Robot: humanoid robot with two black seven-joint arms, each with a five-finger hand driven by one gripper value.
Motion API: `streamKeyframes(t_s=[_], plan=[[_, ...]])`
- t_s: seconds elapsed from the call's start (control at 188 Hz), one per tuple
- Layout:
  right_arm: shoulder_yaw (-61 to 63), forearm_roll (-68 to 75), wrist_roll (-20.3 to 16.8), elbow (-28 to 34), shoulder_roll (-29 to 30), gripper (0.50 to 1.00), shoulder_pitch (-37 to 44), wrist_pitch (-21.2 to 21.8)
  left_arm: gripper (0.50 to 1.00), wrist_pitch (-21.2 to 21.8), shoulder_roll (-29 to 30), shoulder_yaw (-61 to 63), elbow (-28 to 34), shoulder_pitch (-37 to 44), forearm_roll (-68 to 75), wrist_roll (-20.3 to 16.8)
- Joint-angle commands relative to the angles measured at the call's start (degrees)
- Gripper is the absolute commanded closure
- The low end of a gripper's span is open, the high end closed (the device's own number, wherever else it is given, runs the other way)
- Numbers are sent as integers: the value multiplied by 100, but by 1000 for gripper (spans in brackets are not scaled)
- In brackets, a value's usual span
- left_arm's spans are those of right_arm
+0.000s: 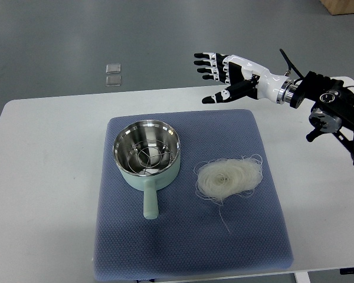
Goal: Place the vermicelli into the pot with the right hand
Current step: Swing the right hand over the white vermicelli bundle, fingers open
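Vermicelli [229, 177] lay in a loose pale nest on the blue mat [189, 247], just beside the pot [147, 154] and to its right, a few stray strands trailing toward the mat's near edge. You had the pot upright on the same mat, its steel inside bare of noodles and its mint handle pointing toward the robot's side, which I judge left the mouth clear for a drop from above. Your right hand [224, 73] hung over the far edge of the worktop [41, 177], well apart from the nest, with the fingers [205, 63] spread wide and the thumb stretched out below them; it held nothing. That open pose suited a reach not yet begun, so the task looked unstarted. The soft tangle would probably sag and shed strands when lifted, so a deep scoop seemed wise. Two small clear squares [112, 74] sat on the floor beyond the worktop. No brand, label or writing was readable anywhere
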Motion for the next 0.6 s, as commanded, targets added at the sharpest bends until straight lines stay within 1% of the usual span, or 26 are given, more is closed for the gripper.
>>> streamKeyframes(t_s=[0.0, 0.032, 0.09, 0.165, 0.239, 0.297, 0.356, 0.409, 0.499, 0.595], plan=[[-572, -1368, -17, 645, -479, 538, 629, 349, 500, -1, 0, -1, -39, -1, 6, 0], [-809, -1491, -61, 838, -567, 538, 857, 349, 500, -1, 0, -1, -39, -1, 6, 0], [-1345, -1508, -272, 1111, -725, 540, 1331, 349, 500, -1, 0, -1, -48, -1, 6, 0], [-1969, -1534, -483, 1260, -786, 540, 1736, 349, 500, -1, 0, -9, -48, -1, 6, 0], [-2329, -1561, -588, 1278, -813, 540, 1894, 349, 500, -1, 0, -9, -101, -1, -3, 0], [-2374, -1543, -694, 1269, -857, 540, 1895, 349, 500, -1, 0, -9, -145, -1, -3, 0], [-2347, -1447, -957, 1278, -892, 540, 1842, 349, 500, -10, 0, -9, -171, -1, -3, 0], [-2312, -1262, -1107, 1295, -901, 540, 1789, 349, 500, -10, 0, -1, -206, -1, -3, 0], [-2014, -560, -1370, 1304, -936, 538, 1385, 349, 500, -10, 0, -1, -294, -1, -3, 0], [-1583, -137, -1652, 1331, -901, 538, 1016, 349, 500, -10, 0, 8, -294, -1, 6, 0]])
